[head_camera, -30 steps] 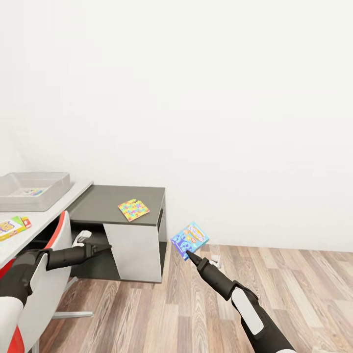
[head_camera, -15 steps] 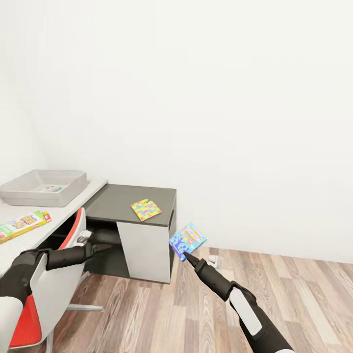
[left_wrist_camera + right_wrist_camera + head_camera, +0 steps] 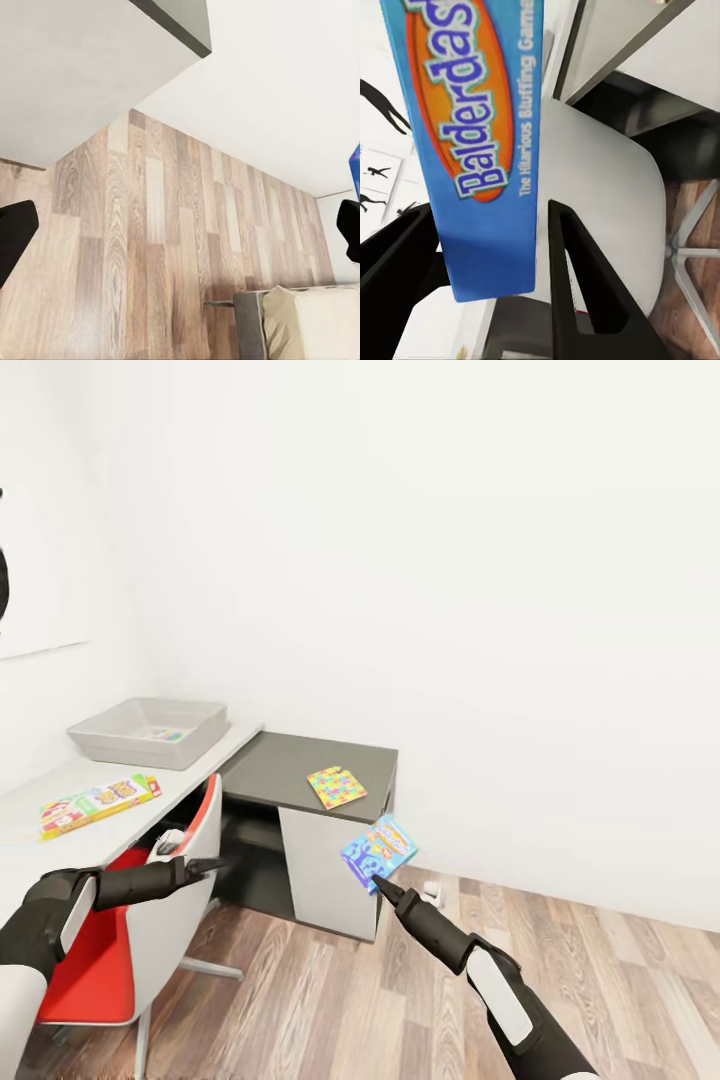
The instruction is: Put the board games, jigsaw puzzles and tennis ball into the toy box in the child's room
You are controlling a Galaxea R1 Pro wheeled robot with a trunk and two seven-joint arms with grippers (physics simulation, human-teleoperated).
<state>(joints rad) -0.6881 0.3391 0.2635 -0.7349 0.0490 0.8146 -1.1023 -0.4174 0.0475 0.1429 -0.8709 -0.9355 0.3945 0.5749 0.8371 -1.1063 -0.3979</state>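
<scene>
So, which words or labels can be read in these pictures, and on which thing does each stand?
"Balderdas": large letters on the blue board game in the right gripper; the word's end is cut off.
"The Hilarious Bluffing Game": small print beside it, on the same box.
The printing on the green and yellow board game on the table is too small to read.
The jigsaw puzzle carries no words.

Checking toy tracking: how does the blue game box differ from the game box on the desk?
The blue game box hangs in the air, clamped in the right gripper; the green-edged game box lies flat on the light desk top, untouched. The blue one is tilted on edge, the other face up. Both are flat printed boxes, not yet in the grey toy box.
</scene>
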